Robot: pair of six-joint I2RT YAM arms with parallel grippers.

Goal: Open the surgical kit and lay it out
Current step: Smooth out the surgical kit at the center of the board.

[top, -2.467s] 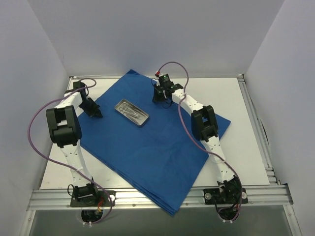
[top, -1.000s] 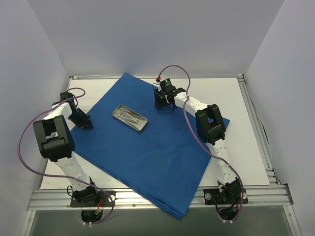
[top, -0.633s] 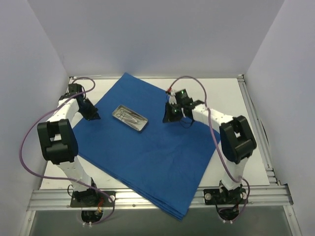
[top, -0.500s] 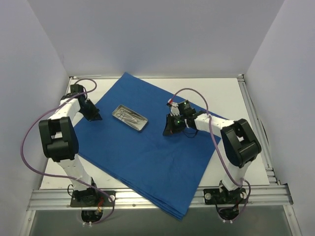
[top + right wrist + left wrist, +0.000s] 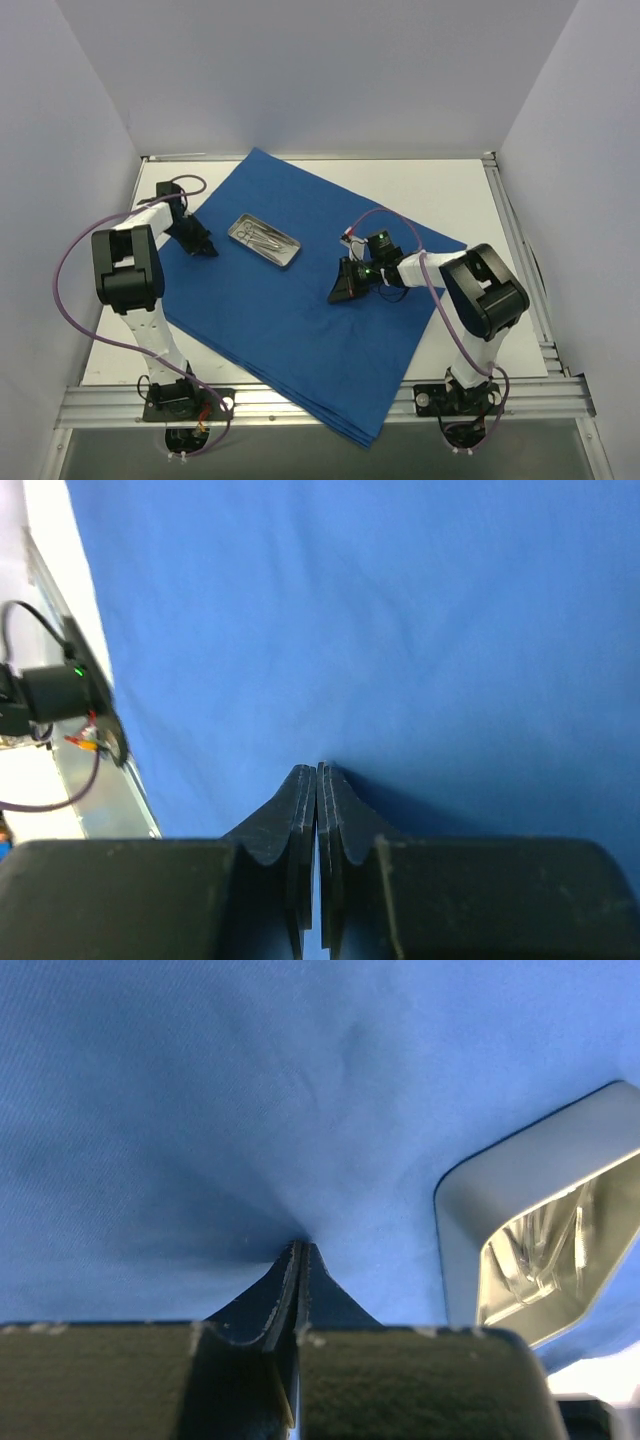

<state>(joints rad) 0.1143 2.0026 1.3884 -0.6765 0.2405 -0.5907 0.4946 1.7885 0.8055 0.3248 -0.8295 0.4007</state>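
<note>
The left end effector (image 5: 298,1255) has its fingers pressed together, tips down on the royal-blue cloth drape (image 5: 250,1090). The fabric puckers faintly toward the tips, but I cannot tell whether a fold is nipped between them. It sits at the drape's left edge, just left of the small rectangular shiny metal tray (image 5: 470,1220). The right end effector (image 5: 317,772) is likewise shut, touching smooth cloth right of centre.

In the top view the drape (image 5: 300,320) lies opened flat and skewed on the white bench (image 5: 470,190). The tray (image 5: 266,241), in the upper left of centre, holds the thin silver scissor-like instruments (image 5: 264,234). They are probably left there until the cloth is flat. Both shut tips on the fabric look suited to smoothing or dragging it.

One corner reaches the back edge, and the lowest corner hangs over the aluminium front rail (image 5: 520,400). Bare bench shows at the upper right and lower left, and open cloth below the tray leaves room for laying instruments out.
</note>
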